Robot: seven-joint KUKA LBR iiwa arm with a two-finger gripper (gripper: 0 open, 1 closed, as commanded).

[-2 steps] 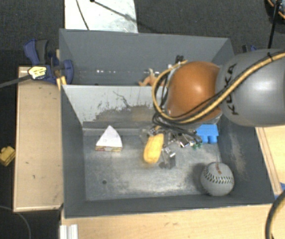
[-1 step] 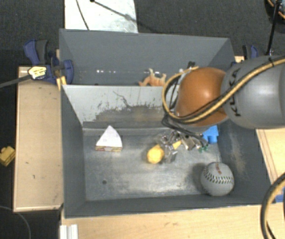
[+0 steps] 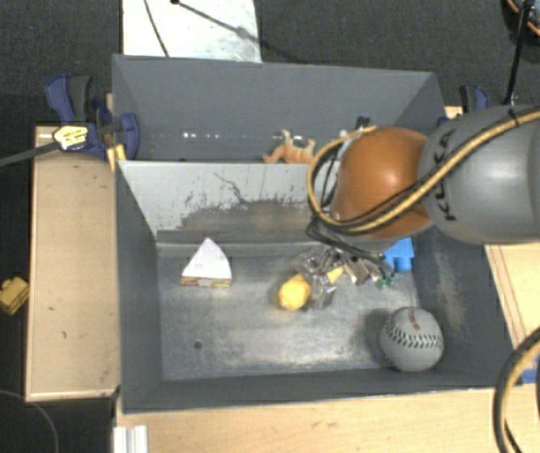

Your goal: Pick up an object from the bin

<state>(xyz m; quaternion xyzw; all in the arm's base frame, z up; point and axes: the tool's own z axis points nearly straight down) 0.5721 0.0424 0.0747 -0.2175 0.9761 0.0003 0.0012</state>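
Bin [image 3: 232, 340] centre, roundish yellow lump [image 3: 294, 295], axis unclear

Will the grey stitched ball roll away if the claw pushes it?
Probably: the grey ball looks round and sits on the flat bin floor. It would likely stop soon against the nearby wall. Its seams may help grip.

Right of middle, blue block [image 3: 400, 253]: we see corner only, rest under orange cover [image 3: 383, 182]. At far wall, tan figure [image 3: 289, 149]: too small, we cannot name it. Contact between gripper [image 3: 334, 276] and yellow lump [image 3: 294, 295]: unclear to us. At right edge, arm [image 3: 506, 177] cut off.
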